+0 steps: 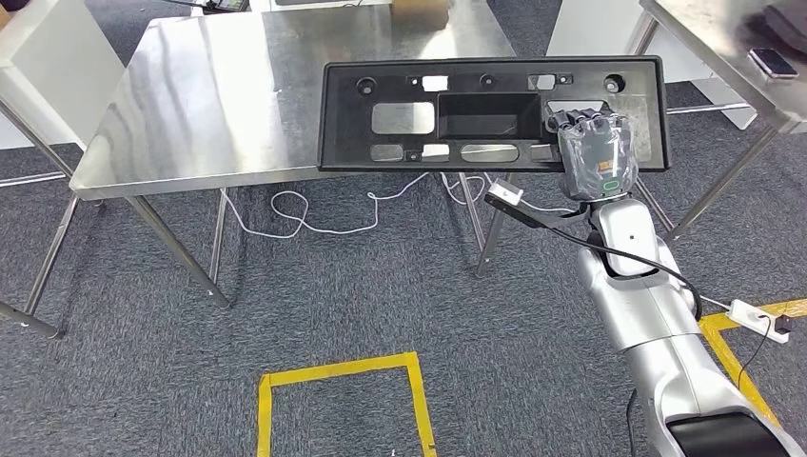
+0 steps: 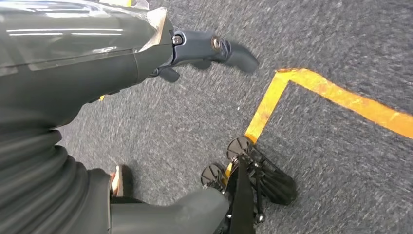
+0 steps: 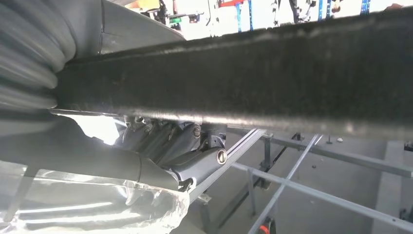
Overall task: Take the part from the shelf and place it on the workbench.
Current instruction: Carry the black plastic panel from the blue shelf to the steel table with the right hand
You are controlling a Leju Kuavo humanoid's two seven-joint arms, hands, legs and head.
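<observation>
The part (image 1: 490,114) is a long black plastic panel with several cut-outs. It lies flat over the front right of the steel workbench (image 1: 238,95), its right end reaching past the bench's right edge. My right hand (image 1: 595,152) grips the panel at its near right end, fingers over the top. I cannot tell whether the panel rests on the benchtop. In the right wrist view the part's dark edge (image 3: 253,78) crosses the picture, with my right hand's fingers (image 3: 165,141) closed against it. My left hand (image 2: 160,53) hangs over the carpet, fingers apart and holding nothing.
A second steel table (image 1: 723,38) stands at the right with a phone (image 1: 773,62) on it. A white cable (image 1: 305,214) trails on the carpet under the bench. Yellow tape (image 1: 343,376) marks the floor near me, and a power strip (image 1: 757,314) lies at the right.
</observation>
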